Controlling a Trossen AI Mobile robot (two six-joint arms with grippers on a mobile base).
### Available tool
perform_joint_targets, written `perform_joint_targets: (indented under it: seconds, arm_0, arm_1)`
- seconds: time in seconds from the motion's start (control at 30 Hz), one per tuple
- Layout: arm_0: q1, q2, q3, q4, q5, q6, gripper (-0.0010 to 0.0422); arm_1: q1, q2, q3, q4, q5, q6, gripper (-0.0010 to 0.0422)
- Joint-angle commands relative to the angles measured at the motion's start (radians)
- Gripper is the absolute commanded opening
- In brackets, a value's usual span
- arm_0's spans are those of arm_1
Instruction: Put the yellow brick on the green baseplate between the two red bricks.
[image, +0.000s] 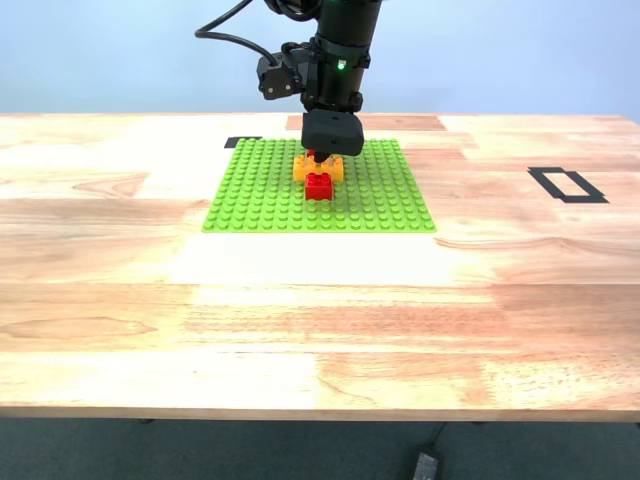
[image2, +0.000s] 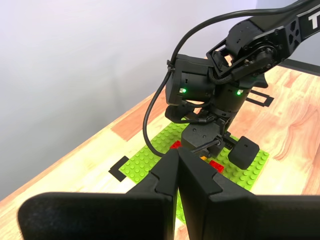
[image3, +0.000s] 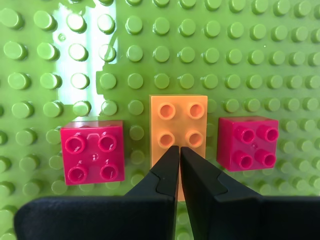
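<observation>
Wooden table (image: 320, 330) with pale and reddish planks; black tape marks on its surface, one a rectangle outline (image: 567, 185) toward the exterior view's right. Flat, square, lime-green studded plastic baseplate (image: 250, 205) lying on the table's far half. Oblong yellow-orange plastic studded brick (image3: 178, 125) seated on the baseplate, lengthwise between two small, squarish bright-red plastic studded bricks, one (image3: 93, 151) and the other (image3: 248, 142), each one stud row away from it and not touching it. In the exterior view the near red brick (image: 319, 186) sits in front of the yellow brick, the far one mostly hidden by the arm. My second gripper (image3: 179, 150) poised directly above the yellow brick, jaws pressed together with only a thin seam between them, gripping nothing; whether the tips touch the brick cannot be told. My first gripper (image2: 178, 152) raised well apart from the baseplate, looking toward the other arm, jaws likewise closed together and empty.
</observation>
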Motion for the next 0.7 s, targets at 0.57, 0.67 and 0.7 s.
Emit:
perform_joint_targets:
  seconds: [0.57,0.67,0.7]
  arm_0:
    - [0.0,-0.019,0.001,0.0,-0.002,-0.005,0.0]
    - [0.0,-0.026,0.001,0.0,-0.009,-0.05,0.0]
    - [0.0,-0.026,0.001,0.004,-0.008,-0.072,0.0]
  arm_1:
    - [-0.044,-0.261,-0.018,0.038,0.003,0.103,-0.0001]
    - [-0.076,-0.382,-0.099,0.098,0.0,0.15,-0.0001]
    - [-0.09,-0.433,-0.137,0.127,0.002,0.164,-0.0001]
